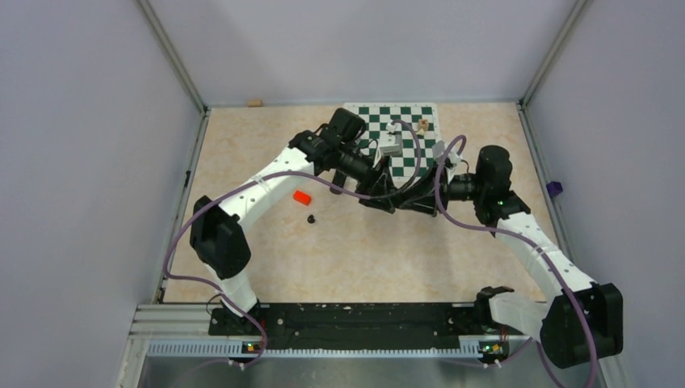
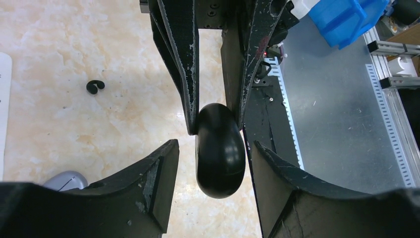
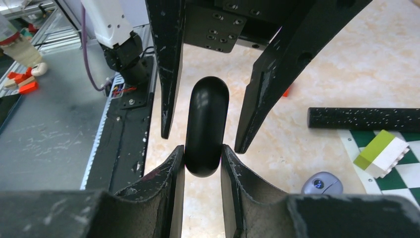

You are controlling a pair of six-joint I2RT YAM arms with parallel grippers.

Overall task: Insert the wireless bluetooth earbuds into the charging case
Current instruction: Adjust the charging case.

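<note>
1. Pinching the charging case with my right gripper, I have its two fingers narrowed flat against one rounded end of the glossy black pill.
2. My left gripper faces it tip to tip. Its fingers are parted wider than the case, with a gap on either side, and they touch nothing.
3. The case's long axis runs straight from one gripper to the other, so its free end sits in the space between my left fingers.
4. Neither wrist view shows me a seam or a raised lid, so I cannot tell which way the case opens.
5. One black earbud lies on the table, below my left fingers and well apart, off beyond the finger on the left of that wrist view. It is curled like a comma and too small for me to read an axis.
6. From above, a second black bud sits on my left arm's side, near the red block. I judge the free left gripper to be the nearer one for fetching it.
7. A pale lilac rounded piece rests below and outward of my right fingers, near the chessboard mat. It may belong to the earbuds, but I cannot be sure.
8. I see no third black bud.
</note>
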